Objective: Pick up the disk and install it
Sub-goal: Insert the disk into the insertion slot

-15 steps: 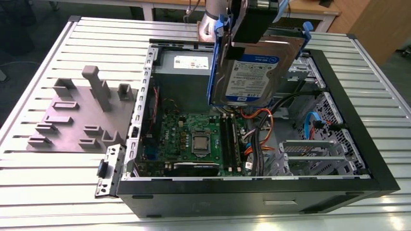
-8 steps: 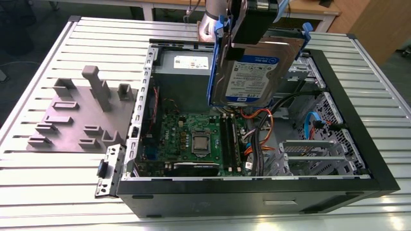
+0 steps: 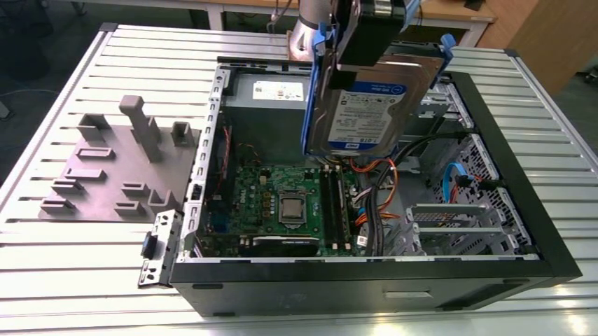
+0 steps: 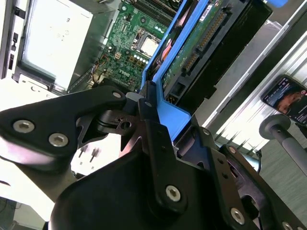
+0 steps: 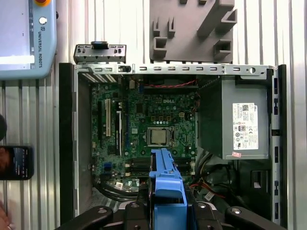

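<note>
Step in hand: carry phase, pick-up done by the look of it, install not yet done. The hand (image 3: 363, 43) is pinching the disk (image 3: 369, 105) by its blue bracket, fingers (image 4: 146, 108) pressing together on the bracket's edge in the second wrist view. The disk is hanging clear above the open PC case (image 3: 374, 269), tilted, label side facing the exterior view, touching nothing but the hand. Its lower edge is sitting over the motherboard (image 3: 280, 203) and the orange cables (image 3: 376, 168).

In the first wrist view the disk (image 5: 167, 187) is showing edge-on w/ the CPU (image 5: 159, 136) just past its end. In the second wrist view the disk's (image 4: 192, 57) green circuit side and connector row are facing the camera.

Judgement: seating it is going to call for turning the disk to match the drive bay and keeping its corners off the cables and the RAM slots. I can't tell which bay is the target; the grey metal cage (image 3: 449, 224) near the case's front on the exterior view's right is a candidate.

Containers: the case is lying on its side on the slatted surface (image 3: 56, 266), side panel off. It is holding the motherboard, a grey power supply (image 5: 240, 120), cable bundles and the cage. A grey moulded fixture (image 3: 122, 161) w/ upright posts is sitting on the surface just beside the case, on the exterior view's left. A phone (image 5: 14, 163) is lying on the surface, apart from the case.
</note>
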